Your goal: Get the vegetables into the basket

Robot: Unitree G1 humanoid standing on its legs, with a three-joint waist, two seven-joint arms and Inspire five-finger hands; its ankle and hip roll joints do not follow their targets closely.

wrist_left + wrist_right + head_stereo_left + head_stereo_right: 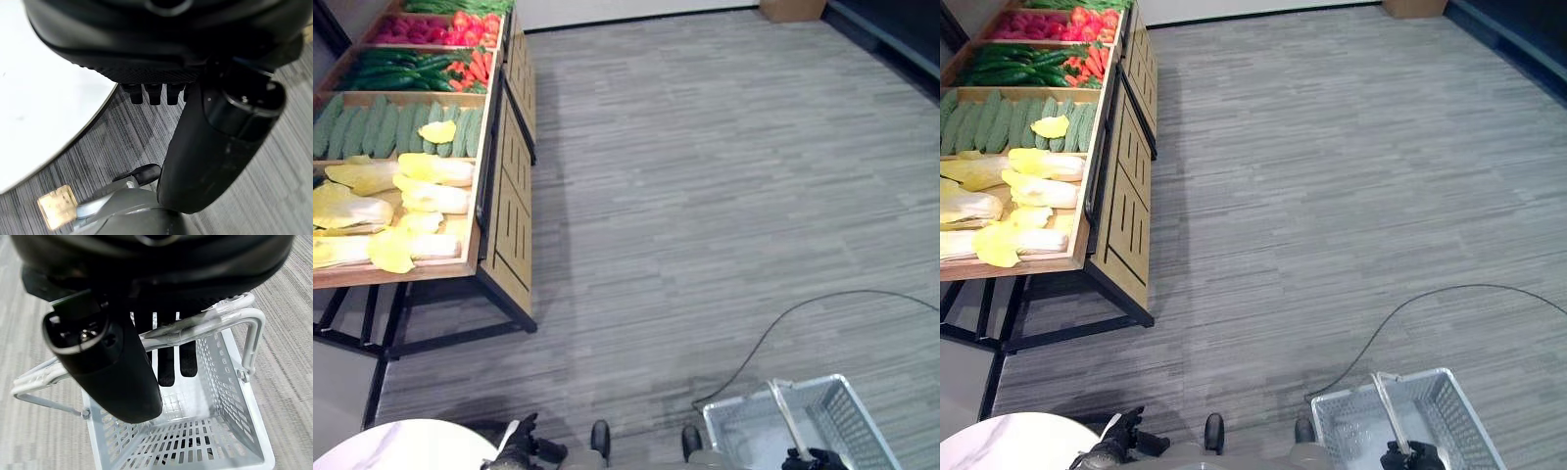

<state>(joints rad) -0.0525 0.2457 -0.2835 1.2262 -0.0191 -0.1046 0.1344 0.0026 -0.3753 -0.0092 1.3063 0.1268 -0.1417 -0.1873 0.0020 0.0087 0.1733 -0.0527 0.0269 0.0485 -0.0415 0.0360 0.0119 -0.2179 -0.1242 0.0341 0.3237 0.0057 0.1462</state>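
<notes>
My right hand [146, 357] hangs low at my side with its fingers [166, 367] curled over the white handle [205, 323] of the grey plastic basket [842, 416], the thumb closed against the bar from the near side, so the hand is clamped on that handle. In the eye views this hand shows at about 5 o'clock, at the bottom edge, with the basket spreading out just past it. The basket has perforated walls and floor, and nothing lies in it.

My left hand [519, 446] sits low at about 7 o'clock, beside the rim of a round white tabletop [401, 446]. In its wrist view the fingers [151, 93] are short stubs showing below the palm and the thumb [210, 147] points out over the grey striped floor [705, 196]; the hand grips nothing, with its fingers wide open.

The vegetables are well apart from both hands, up at 10 to 11 o'clock, on a wooden stall [504, 206] with a black frame. Its tray is split into compartments. The nearest holds pale yellow cabbages [411, 201]. The next one out holds a row of light green cucumbers [382, 127], with one yellow leaf [437, 131] lying on them. Beyond that come dark green peppers [396, 69] with orange-red carrots [470, 70] beside them, and the next compartment shows red and pink produce [440, 27] that I cannot make out further.
</notes>
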